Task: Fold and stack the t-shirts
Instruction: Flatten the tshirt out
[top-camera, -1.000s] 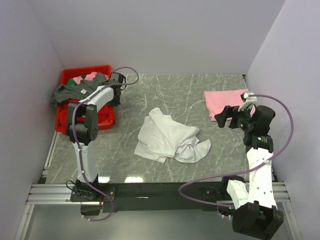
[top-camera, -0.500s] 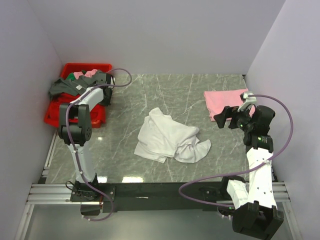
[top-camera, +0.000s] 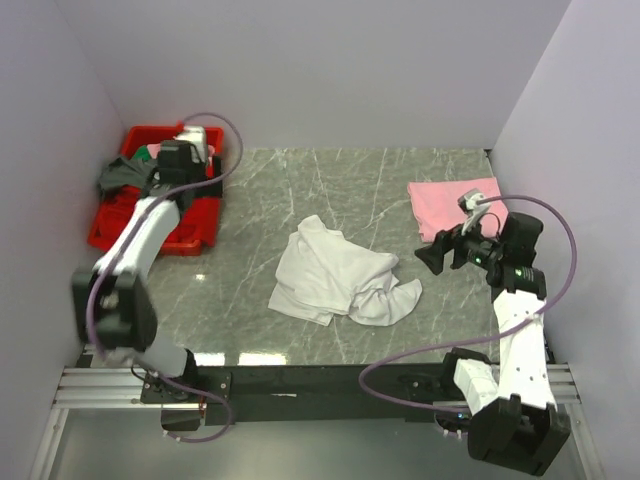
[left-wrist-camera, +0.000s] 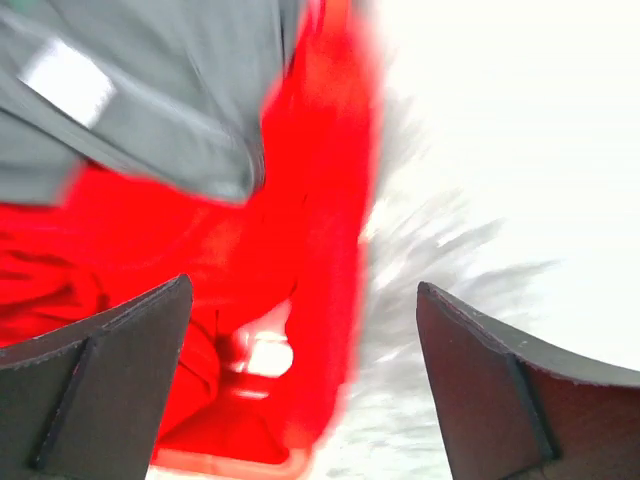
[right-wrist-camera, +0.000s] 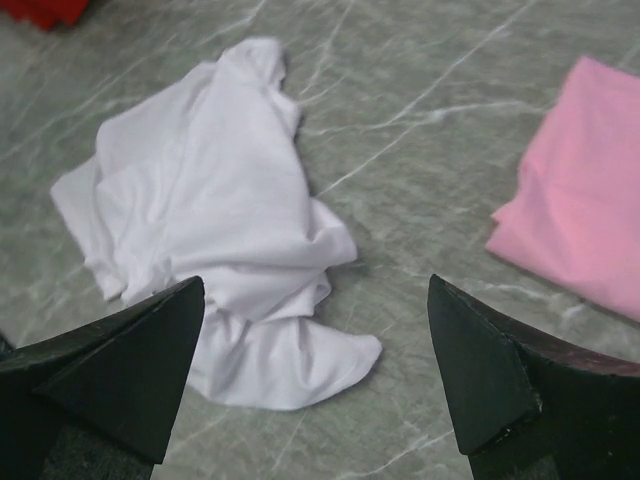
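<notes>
Two t-shirts on the marble table (top-camera: 400, 170): one white t-shirt (top-camera: 335, 272) crumpled at centre, one pink t-shirt (top-camera: 448, 203) folded flat, far right. One red bin (top-camera: 200, 215) far left, one grey garment (top-camera: 120, 178) draped over its rim. Left gripper (left-wrist-camera: 303, 295) over the bin, fingers spread wide, empty. Right gripper (top-camera: 430, 259) just beside the pink one, likewise spread, holding nothing.

Overhead view is bright and even, with soft light from above and only a faint shadow hugging the white t-shirt (top-camera: 335, 275). A pale glare patch shines on the table (top-camera: 265, 357) near the front edge. Left wrist view is smeared with motion blur: the red bin (left-wrist-camera: 310, 250) streaks, the grey cloth (left-wrist-camera: 150, 110) goes mushy, and the right side blows out white. Right wrist view is clear, the pink t-shirt (right-wrist-camera: 590, 200) slightly soft.
</notes>
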